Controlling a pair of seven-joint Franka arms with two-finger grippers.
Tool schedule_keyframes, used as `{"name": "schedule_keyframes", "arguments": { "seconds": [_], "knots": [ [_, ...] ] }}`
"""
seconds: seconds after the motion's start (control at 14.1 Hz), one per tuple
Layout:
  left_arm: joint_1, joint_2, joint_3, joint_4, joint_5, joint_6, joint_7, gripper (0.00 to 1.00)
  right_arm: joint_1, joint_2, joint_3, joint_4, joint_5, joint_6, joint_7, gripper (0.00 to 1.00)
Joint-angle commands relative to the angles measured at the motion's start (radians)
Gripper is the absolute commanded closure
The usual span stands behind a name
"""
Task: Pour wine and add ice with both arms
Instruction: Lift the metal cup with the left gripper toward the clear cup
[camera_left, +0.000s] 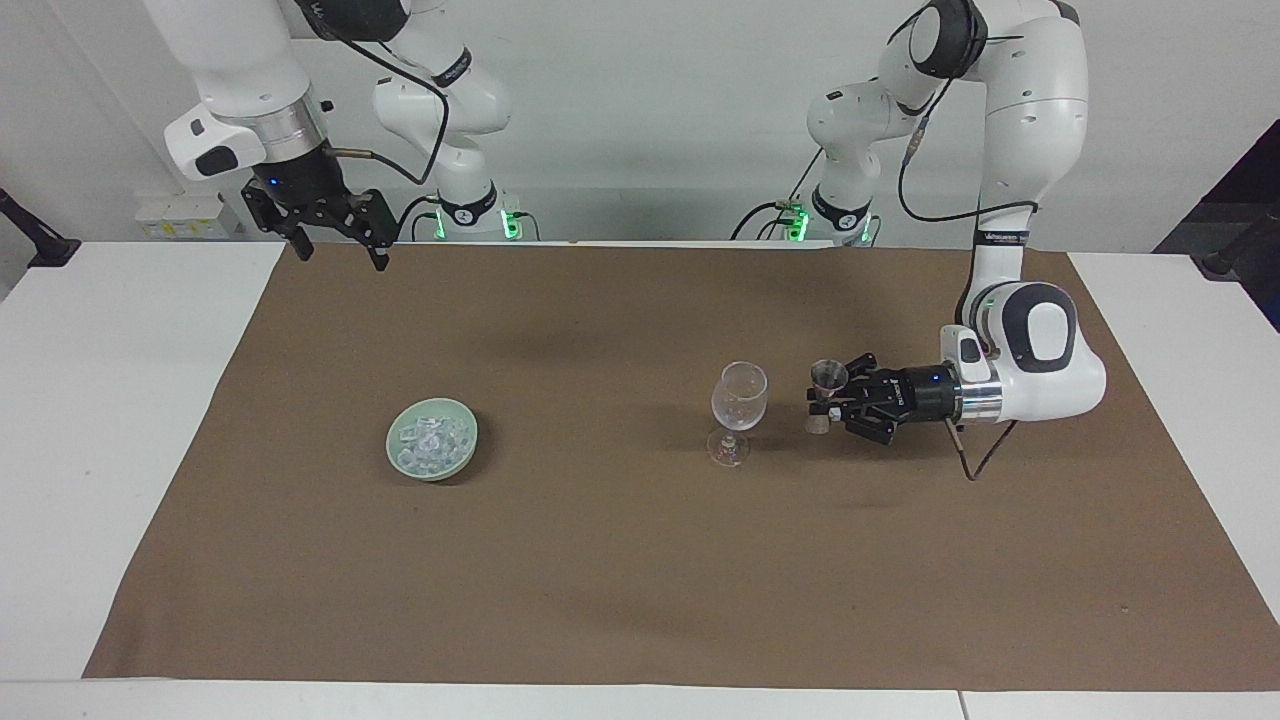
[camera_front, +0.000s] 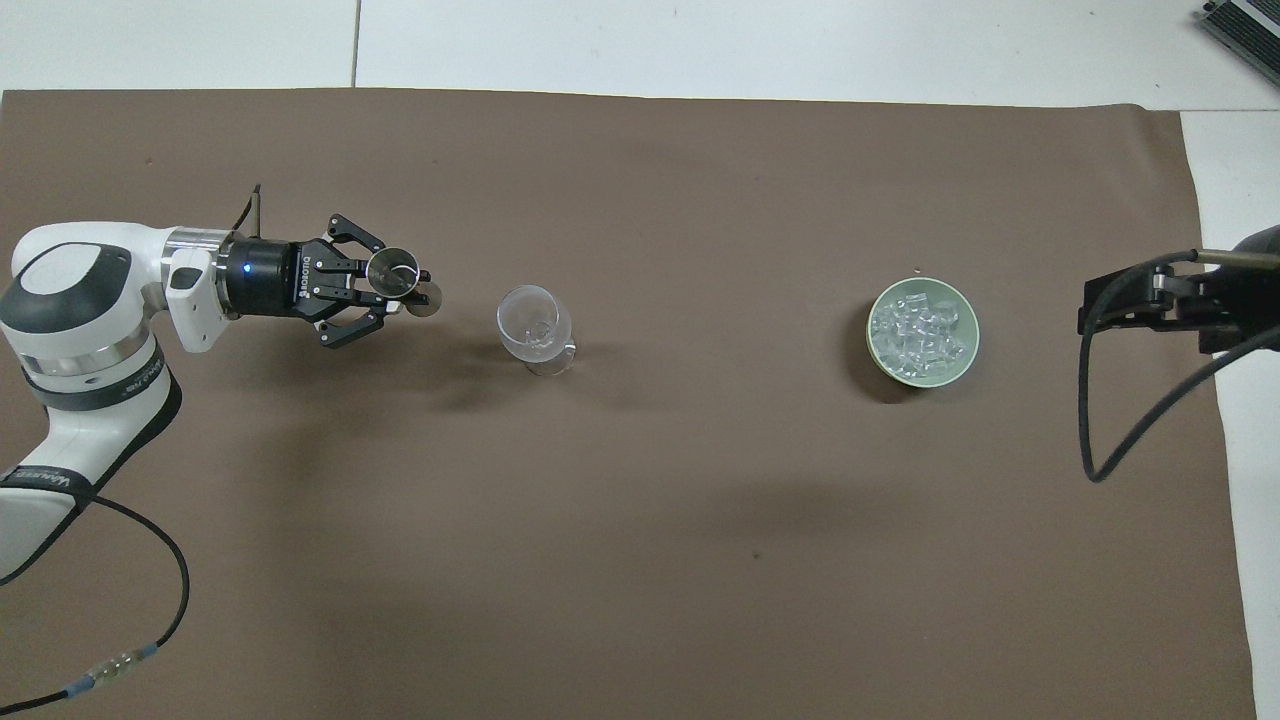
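A clear stemmed wine glass (camera_left: 738, 402) stands upright on the brown cloth near the middle; it also shows in the overhead view (camera_front: 535, 326). My left gripper (camera_left: 826, 400) lies level, well above the cloth beside the glass toward the left arm's end, a short gap from it. It is shut on a small shiny metal cup (camera_left: 828, 378), held upright, which the overhead view also shows (camera_front: 393, 272). The ice (camera_left: 432, 436) is heaped in a pale green bowl (camera_left: 430, 473) toward the right arm's end. My right gripper (camera_left: 338, 250) hangs open and empty, high over the cloth's edge at the right arm's end.
The brown cloth (camera_left: 600, 580) covers most of the white table (camera_left: 120, 450). In the overhead view the bowl's rim (camera_front: 969, 350) and ice (camera_front: 920, 330) lie beside the right gripper (camera_front: 1150, 300), from which a black cable (camera_front: 1090, 440) loops down.
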Motion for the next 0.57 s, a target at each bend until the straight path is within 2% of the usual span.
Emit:
{"name": "schedule_keyframes", "arguments": {
  "seconds": [0.0,0.5],
  "knots": [
    [-0.032,-0.089,0.019,-0.073,-0.028,0.059,-0.004,1.0,-0.008,-0.003,-0.002,0.0,0.017,-0.007,-0.019,0.0],
    [-0.058,-0.149,0.022,-0.116,-0.026,0.136,-0.03,1.0,-0.008,-0.003,-0.002,0.0,0.017,-0.007,-0.019,0.0]
  ]
}}
